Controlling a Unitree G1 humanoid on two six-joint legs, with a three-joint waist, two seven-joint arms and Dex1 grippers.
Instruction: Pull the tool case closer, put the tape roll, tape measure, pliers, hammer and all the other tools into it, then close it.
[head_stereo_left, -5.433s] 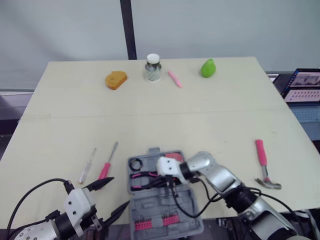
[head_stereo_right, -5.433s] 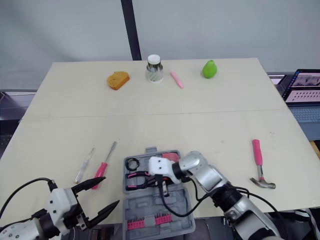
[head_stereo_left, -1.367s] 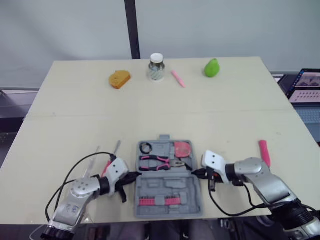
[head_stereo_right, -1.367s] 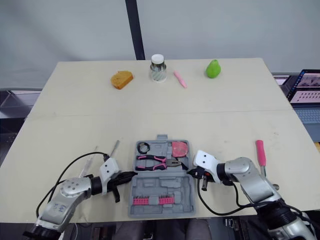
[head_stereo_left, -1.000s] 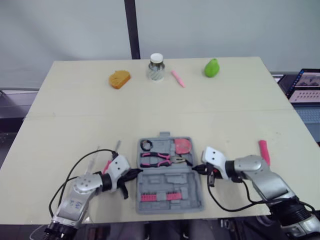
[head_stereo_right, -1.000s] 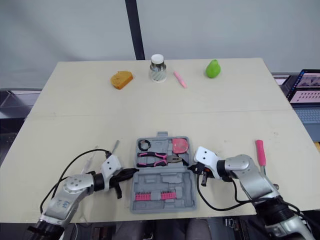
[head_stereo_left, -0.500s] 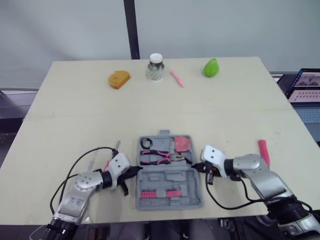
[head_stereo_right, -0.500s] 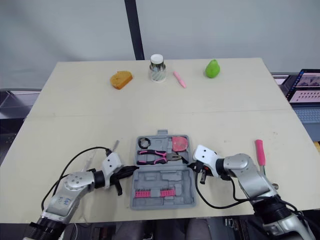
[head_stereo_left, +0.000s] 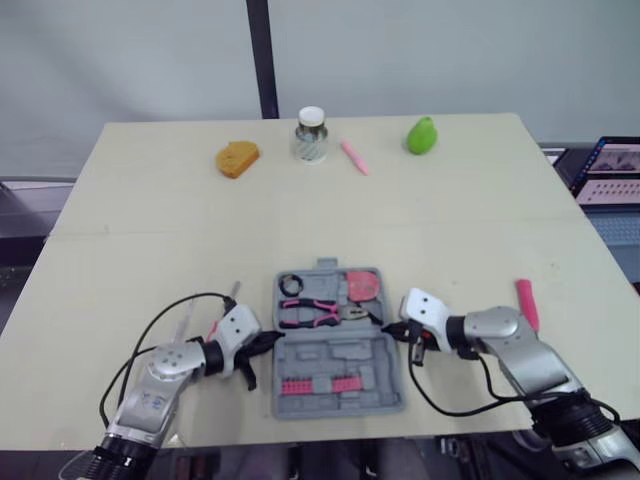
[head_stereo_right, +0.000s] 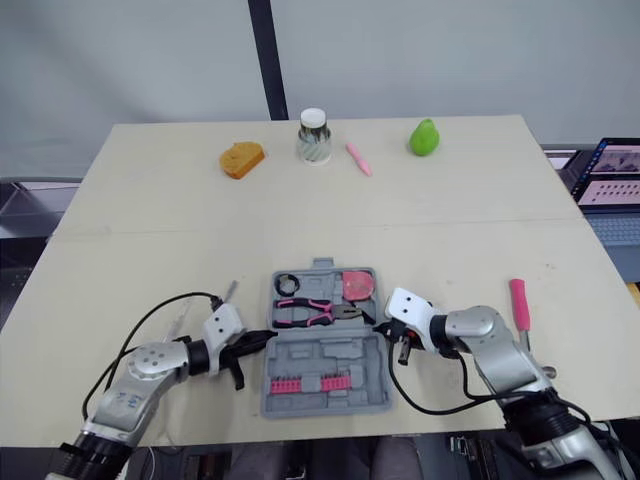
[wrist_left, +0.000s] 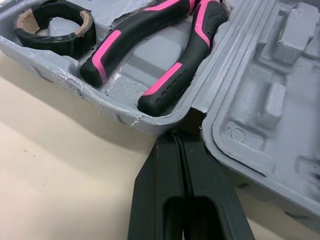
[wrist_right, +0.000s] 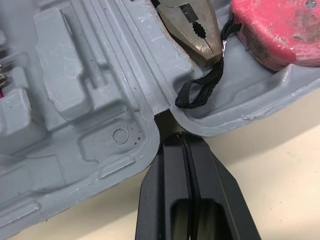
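Note:
The grey tool case (head_stereo_left: 338, 398) lies open near the table's front edge. Its far half holds a black tape roll (head_stereo_left: 291, 285), pink-handled pliers (head_stereo_left: 318, 312) and a pink tape measure (head_stereo_left: 363, 286); the near half holds a row of pink bits (head_stereo_left: 322, 384). My left gripper (head_stereo_left: 268, 343) is shut, tips against the case's left hinge (wrist_left: 192, 117). My right gripper (head_stereo_left: 385, 333) is shut too, tips at the right hinge (wrist_right: 159, 120). The hammer's pink handle (head_stereo_left: 526, 303) lies right of my right arm, its head hidden. Two screwdrivers (head_stereo_left: 213, 326) lie left, partly under my left arm.
Along the far edge of the table stand an orange sponge-like piece (head_stereo_left: 237, 158), a jar with a white lid (head_stereo_left: 311, 135), a pink pen (head_stereo_left: 351, 157) and a green pear (head_stereo_left: 421, 134). A laptop (head_stereo_left: 612, 172) sits beyond the table's right side.
The case has slid a little away from the table's front edge, with both shut grippers staying at its hinge ends. The tools inside have kept their places.

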